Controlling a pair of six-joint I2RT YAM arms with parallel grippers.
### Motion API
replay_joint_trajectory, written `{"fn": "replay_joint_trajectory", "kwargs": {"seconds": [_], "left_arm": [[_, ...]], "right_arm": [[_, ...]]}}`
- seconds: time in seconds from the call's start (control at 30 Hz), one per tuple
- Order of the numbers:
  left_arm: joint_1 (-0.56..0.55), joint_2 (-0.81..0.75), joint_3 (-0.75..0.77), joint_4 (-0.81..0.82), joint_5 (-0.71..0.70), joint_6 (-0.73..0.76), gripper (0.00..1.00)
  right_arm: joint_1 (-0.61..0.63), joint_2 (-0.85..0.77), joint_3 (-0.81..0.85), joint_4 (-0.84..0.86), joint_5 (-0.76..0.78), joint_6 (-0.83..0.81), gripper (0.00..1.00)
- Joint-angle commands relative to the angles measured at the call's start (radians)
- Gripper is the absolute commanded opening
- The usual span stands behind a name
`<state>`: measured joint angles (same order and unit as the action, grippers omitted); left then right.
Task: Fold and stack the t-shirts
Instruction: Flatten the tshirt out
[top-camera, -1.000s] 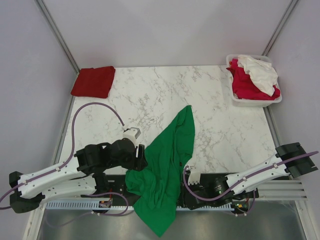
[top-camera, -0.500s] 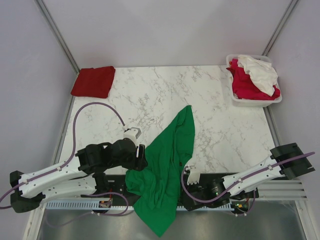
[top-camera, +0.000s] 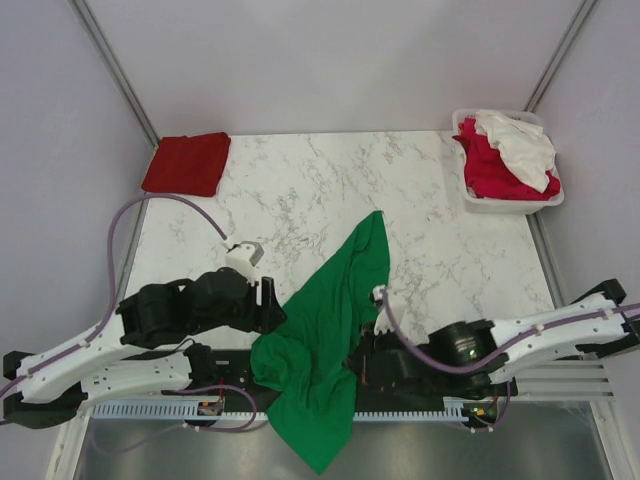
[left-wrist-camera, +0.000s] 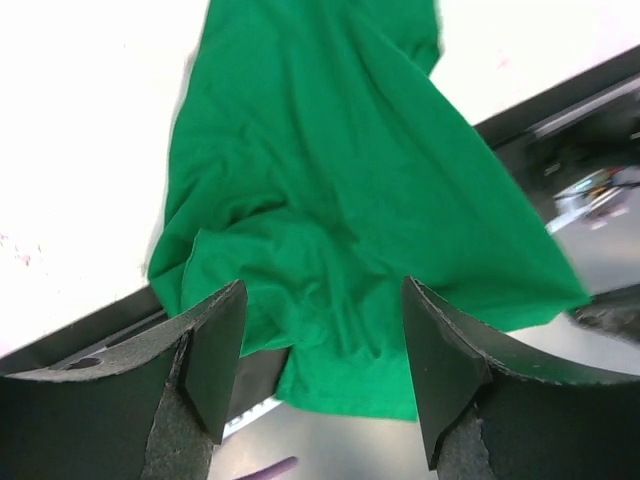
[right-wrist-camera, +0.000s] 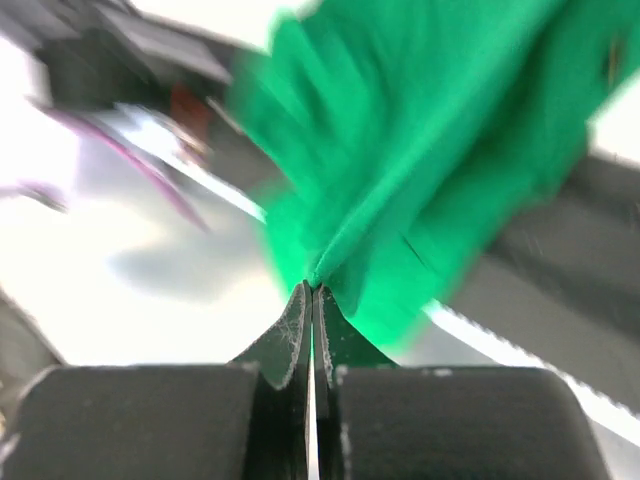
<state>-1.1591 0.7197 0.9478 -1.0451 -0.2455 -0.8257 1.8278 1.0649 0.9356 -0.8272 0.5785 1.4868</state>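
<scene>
So here's where we are: the green t-shirt (top-camera: 325, 340) is a crumpled heap at the near edge of the marble worktop (top-camera: 300, 190), between the two arms. One long strip of it reaches up toward the middle of the worktop, and the bottom end hangs over the near edge.

The left end effector (left-wrist-camera: 322, 290) sits just to the left of the heap with its fingers well apart. In its wrist view we see green cloth in the gap between them, but they aren't touching it.

The right end effector (right-wrist-camera: 312, 292) is squeezed fully together. Its wrist view is pretty blurry (so take this with a grain of salt), but the folds of the green cloth bunch to a point right at the tips, so we read it as pinching the shirt on its right side.

The dark red t-shirt (top-camera: 187, 163) lies folded flat on the far left corner. In the far right corner the white basket (top-camera: 510, 204) holds a crimson-pink t-shirt (top-camera: 488, 172) with a white t-shirt (top-camera: 520, 145) rumpled on top of it
</scene>
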Motion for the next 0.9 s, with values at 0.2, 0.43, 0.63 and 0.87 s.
{"fn": "replay_joint_trajectory", "kwargs": {"seconds": [0.2,0.43,0.63,0.87], "left_arm": [[-0.007,-0.039,0.210,-0.116,-0.149,0.031,0.73],[-0.007,0.021,0.311,-0.112,-0.205,0.105,0.75],[-0.007,0.055,0.367,-0.116,-0.271,0.177,0.75],[-0.007,-0.075,0.384,-0.154,-0.328,0.154,0.76]], "right_arm": [[-0.444,0.147,0.518,-0.102,-0.012,-0.664,0.00],[-0.697,0.392,0.701,0.023,-0.245,-0.870,0.00],[-0.772,0.681,1.007,0.066,-0.488,-0.987,0.00],[-0.797,1.148,1.524,0.046,-0.771,-0.994,0.00]]}}
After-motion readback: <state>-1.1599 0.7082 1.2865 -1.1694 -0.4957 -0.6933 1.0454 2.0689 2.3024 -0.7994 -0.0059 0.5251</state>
